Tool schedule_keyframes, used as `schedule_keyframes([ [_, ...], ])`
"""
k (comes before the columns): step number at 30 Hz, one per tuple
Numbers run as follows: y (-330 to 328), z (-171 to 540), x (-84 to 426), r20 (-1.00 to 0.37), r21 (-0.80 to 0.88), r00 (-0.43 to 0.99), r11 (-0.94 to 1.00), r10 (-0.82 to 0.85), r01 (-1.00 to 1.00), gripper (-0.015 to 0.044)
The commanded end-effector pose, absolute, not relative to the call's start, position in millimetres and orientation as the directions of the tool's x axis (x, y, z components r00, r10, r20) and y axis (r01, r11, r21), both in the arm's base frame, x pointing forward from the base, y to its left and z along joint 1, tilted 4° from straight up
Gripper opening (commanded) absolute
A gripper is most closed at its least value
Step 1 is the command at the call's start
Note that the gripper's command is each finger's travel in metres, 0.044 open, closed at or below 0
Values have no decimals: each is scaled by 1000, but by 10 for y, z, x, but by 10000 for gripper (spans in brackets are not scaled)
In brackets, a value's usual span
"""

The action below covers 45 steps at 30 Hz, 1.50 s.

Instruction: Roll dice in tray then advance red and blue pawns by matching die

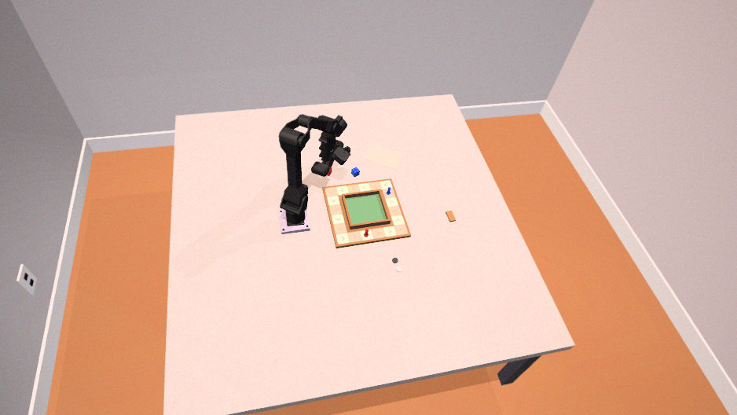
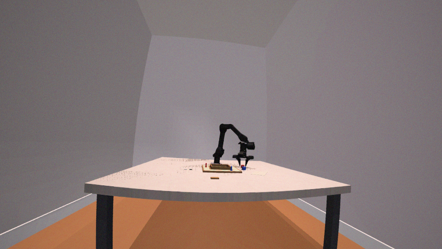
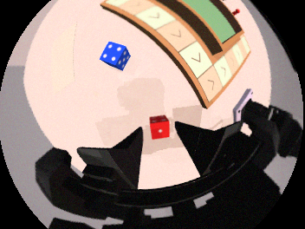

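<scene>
My gripper (image 2: 242,165) (image 3: 158,125) is open, pointing down, with its fingertips on either side of the red die (image 3: 159,128) (image 1: 329,171). In the wrist view gaps show between die and fingers; one pip shows on its near face. The blue die (image 1: 355,171) (image 2: 243,168) (image 3: 114,55) rests on the table nearby, four pips on its top face. The green-floored tray (image 1: 364,208) (image 3: 212,19) is empty, in the middle of the board (image 1: 333,200) (image 3: 177,34). The red pawn (image 1: 366,233) (image 2: 206,165) stands on the board's near side, the blue pawn (image 1: 388,191) (image 2: 231,168) at its far right corner.
A pale flat sheet (image 1: 383,156) (image 2: 259,173) lies beyond the blue die. An orange block (image 1: 450,215) (image 2: 214,178) lies right of the board. A dark disc (image 1: 394,260) and a white disc (image 1: 399,269) lie in front of the board.
</scene>
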<state>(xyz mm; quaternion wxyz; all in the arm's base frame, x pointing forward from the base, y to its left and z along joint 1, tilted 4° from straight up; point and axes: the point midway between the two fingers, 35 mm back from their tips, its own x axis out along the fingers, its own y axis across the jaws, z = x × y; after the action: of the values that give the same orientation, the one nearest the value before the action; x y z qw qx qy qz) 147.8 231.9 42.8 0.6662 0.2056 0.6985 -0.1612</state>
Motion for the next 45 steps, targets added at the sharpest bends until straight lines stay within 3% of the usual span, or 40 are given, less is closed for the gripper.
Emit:
schedule_keyframes([
  [1, 2315, 393, 1479, -997, 42, -28, 862, 66, 506, 170],
  [4, 2315, 393, 1479, -997, 42, -28, 862, 66, 506, 91],
  [9, 2315, 393, 1479, -997, 42, -28, 862, 66, 506, 58],
  [12, 2319, 427, 1484, -997, 42, -28, 862, 66, 506, 0],
  [33, 2230, 1581, 1459, -997, 42, -28, 862, 65, 506, 0],
  [45, 2103, 1569, 1598, -998, 38, -27, 864, 59, 501, 0],
])
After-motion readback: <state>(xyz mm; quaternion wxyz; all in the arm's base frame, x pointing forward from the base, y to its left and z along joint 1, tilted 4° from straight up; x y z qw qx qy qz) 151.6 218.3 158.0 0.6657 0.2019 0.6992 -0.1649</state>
